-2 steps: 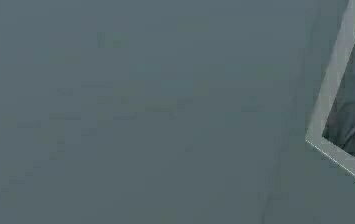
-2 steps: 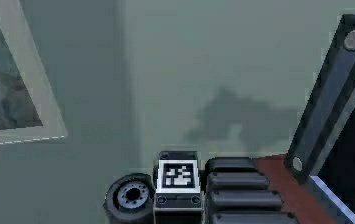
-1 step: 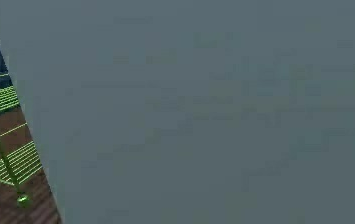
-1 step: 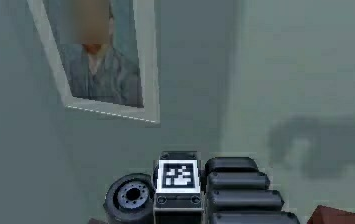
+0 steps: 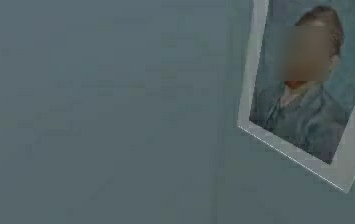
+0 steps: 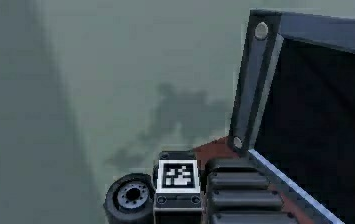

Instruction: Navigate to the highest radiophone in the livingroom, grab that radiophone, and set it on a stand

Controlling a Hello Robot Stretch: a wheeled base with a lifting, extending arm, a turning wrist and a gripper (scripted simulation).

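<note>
Low in the arm side view the arm's ribbed dark bar [image 6: 240, 195] rises from the bottom edge. A white square with black marks [image 6: 176, 176] sits at its end. Left of it is the gripper's dark round body [image 6: 131, 198], in front of the grey-green wall. Its far end cannot be made out, so I cannot tell whether it holds anything.
A large dark screen in a grey frame [image 6: 305, 100] stands at the arm side view's right on a reddish-brown surface [image 6: 217, 150], close to the arm. In the forward view a blue-grey wall [image 5: 105, 110] lies close ahead, with a white-framed portrait picture [image 5: 305, 85] at its right.
</note>
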